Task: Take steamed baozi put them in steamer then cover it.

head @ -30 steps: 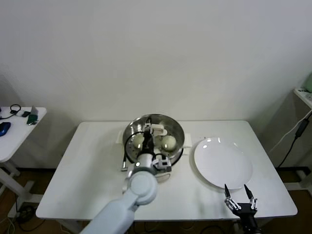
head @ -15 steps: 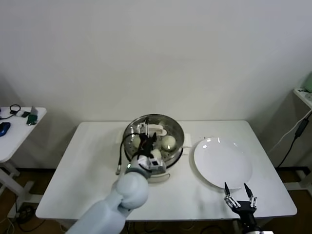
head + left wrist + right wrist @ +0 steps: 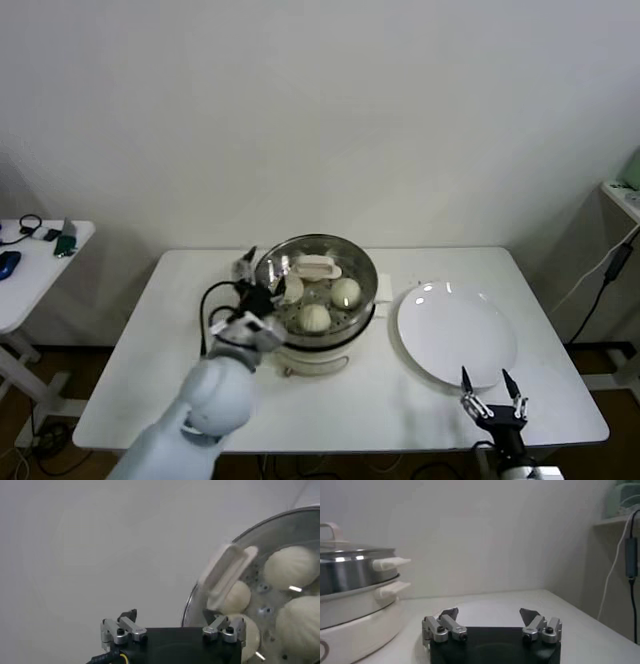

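At the front edge of the counter (image 3: 180,330), on the right side, the right tool (image 3: 484,378) waits. Its two fingers are spread open and it holds nothing. Just past it lies the plate (image 3: 457,335). It is flat, round, white and shiny.

On the other side, a bit farther back, the left tool (image 3: 170,617) hangs just beside the steamer (image 3: 350,580). It is wide open too, with nothing in it. It does not touch the pot.

The steamer sits in the middle of the counter. It is a round pot of bright, shiny metal on a white base with side handles. The floor inside has little holes. The baozi (image 3: 345,291) are in the pot. They are small, round, smooth and cream-white, and they look soft. The left wrist view shows four of them sitting close together.

The lid (image 3: 318,268) is on the pot. It is round, clear glass with a cream handle on top, and the buns show through it.

I think the job is almost done: the buns are in and the pot is covered. The next move should be to pull the left arm away gently, so it does not bump the lid or the pot.
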